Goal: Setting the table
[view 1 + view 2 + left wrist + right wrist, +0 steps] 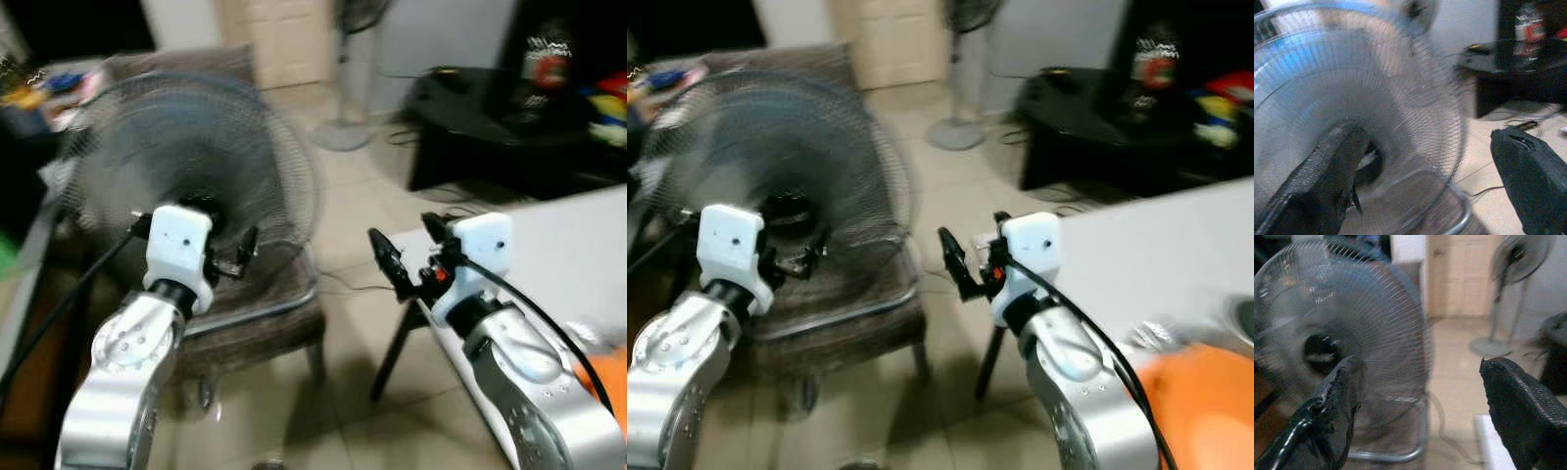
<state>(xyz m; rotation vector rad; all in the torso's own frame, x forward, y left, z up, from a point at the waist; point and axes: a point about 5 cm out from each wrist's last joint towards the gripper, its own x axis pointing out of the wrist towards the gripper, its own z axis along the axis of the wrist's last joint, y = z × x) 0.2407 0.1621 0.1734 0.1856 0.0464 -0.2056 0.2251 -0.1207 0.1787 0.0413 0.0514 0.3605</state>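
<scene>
Left eye view, blurred: both arms are raised, left end effector (pixel 235 259) and right end effector (pixel 411 257) released, holding nothing. An orange object (pixel 1195 411) lies on the white counter (pixel 568 255), beside the right arm

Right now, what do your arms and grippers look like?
Both arms are silver metal with rounded, bolted joints. Each wrist carries a white boxy camera housing with a black cable. The left gripper and right gripper each have two long black textured fingers; the right wrist shows a small red part.
</scene>
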